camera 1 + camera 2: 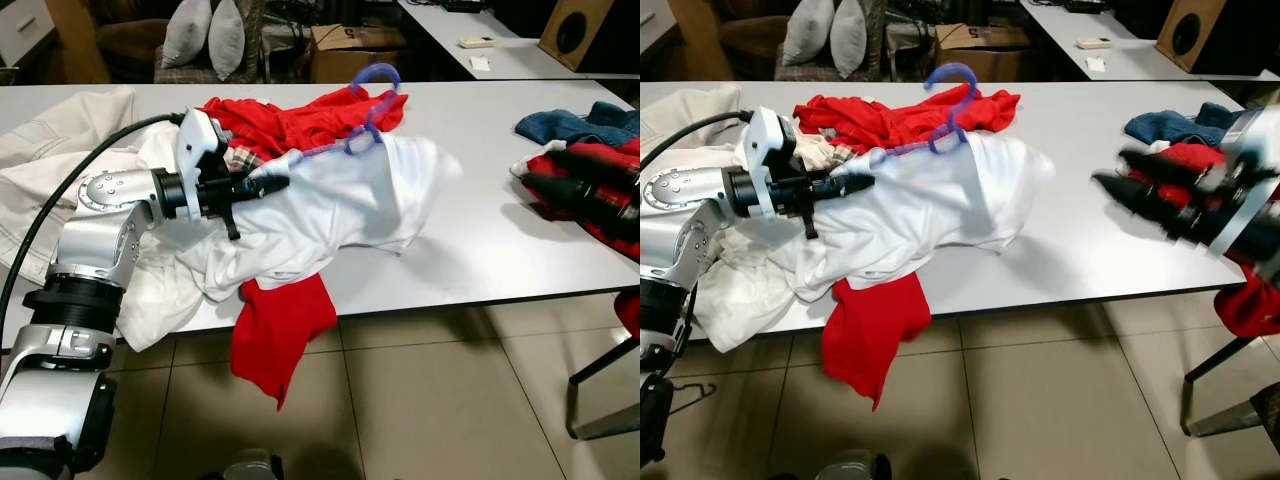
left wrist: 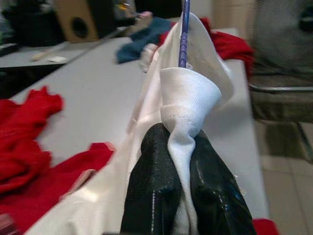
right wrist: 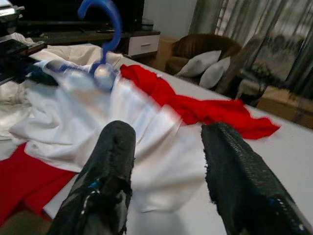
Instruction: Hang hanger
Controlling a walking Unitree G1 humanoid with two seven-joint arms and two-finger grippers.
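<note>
We are pinching the white shirt [image 1: 340,205] with our left gripper [image 1: 268,183] at the table's [image 1: 500,180] near left; our right gripper [image 3: 168,147], blurred, is hovering open at right. The blue hanger [image 1: 362,120] is poking from the shirt's far side.
</note>
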